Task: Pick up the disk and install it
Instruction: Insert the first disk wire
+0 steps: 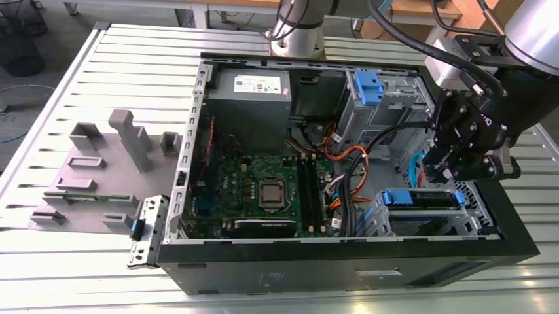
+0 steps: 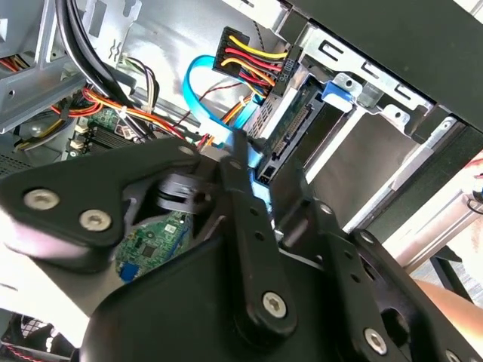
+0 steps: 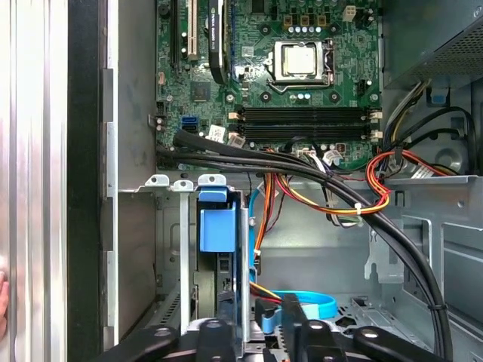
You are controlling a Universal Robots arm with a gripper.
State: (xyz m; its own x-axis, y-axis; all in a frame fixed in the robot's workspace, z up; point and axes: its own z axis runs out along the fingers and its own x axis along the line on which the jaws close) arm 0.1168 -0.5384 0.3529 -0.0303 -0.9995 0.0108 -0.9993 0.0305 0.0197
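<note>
The slotted metal surface point(image 1: 131, 52) carries an open computer case point(image 1: 349, 275), and the pincer point(image 1: 456, 175) hangs over the case's drive corner, well apart from the motherboard point(image 1: 262, 190). Directly under the pincer stands the drive cage point(image 1: 384, 222), and the disk point(image 1: 421, 199) sits in it on edge, its blue rail uppermost and just beside the pincer's tip. The pincer is partly open, not clenched on the disk, though I cannot tell whether it is closing.

The step looks like seating the disk in the cage. To do it well, I judge the disk should be kept square to the cage walls and pressed straight along the slot. The load should go on the rail, not the label face. The black cable bundle point(image 3: 302, 170) and the blue data cable point(image 3: 309, 302) run close by the pincer and could snag.

The exterior view gives the pincer's height over the cage. The first wrist view looks down the pincer point(image 3: 256, 332) onto the blue rail of the disk point(image 3: 219, 230) between the cage walls point(image 3: 170, 226), which shows alignment. The second wrist view shows the disk's connector edge point(image 2: 290, 132) beyond the pincer point(image 2: 260, 188), with a red-and-yellow wired power plug point(image 2: 245, 56) beside it.
</note>
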